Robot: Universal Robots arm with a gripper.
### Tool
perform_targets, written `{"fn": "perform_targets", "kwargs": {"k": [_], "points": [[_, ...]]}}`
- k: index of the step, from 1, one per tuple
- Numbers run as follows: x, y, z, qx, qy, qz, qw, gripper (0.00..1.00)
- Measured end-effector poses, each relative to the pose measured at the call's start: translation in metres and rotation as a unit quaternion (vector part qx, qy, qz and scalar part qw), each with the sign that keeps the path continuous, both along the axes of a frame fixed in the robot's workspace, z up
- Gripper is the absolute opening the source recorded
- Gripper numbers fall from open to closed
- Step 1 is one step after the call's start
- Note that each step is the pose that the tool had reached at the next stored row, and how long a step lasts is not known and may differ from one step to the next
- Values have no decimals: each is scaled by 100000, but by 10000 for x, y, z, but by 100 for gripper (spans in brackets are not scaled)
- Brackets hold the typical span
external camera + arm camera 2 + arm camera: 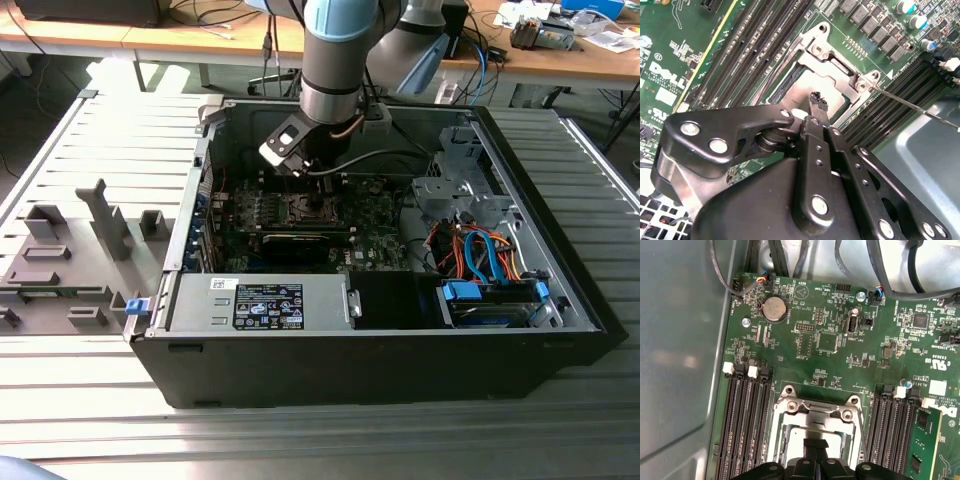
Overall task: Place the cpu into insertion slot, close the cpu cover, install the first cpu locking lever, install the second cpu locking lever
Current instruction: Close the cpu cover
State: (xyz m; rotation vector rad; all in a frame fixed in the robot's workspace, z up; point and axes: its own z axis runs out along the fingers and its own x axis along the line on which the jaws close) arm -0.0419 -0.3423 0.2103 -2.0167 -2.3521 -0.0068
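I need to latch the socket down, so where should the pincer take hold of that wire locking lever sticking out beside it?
Take the locking lever on its straight free stretch, away from the pivot end at the insertion slot. It is a thin rod running out over the memory slots, so the pincer probably does best from above, closing across the rod.

The exterior view looks down from above and well back at the open computer case [380,350]. Both wrist views sit close above the socket [832,67] [815,422] inside it, sharing socket and memory slots [755,45] [742,425].
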Motion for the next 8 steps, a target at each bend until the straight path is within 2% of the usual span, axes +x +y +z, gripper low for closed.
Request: {"fn": "perform_targets", "kwargs": {"k": [8], "points": [[102,0,0,0,54,-1,100000,11]]}}
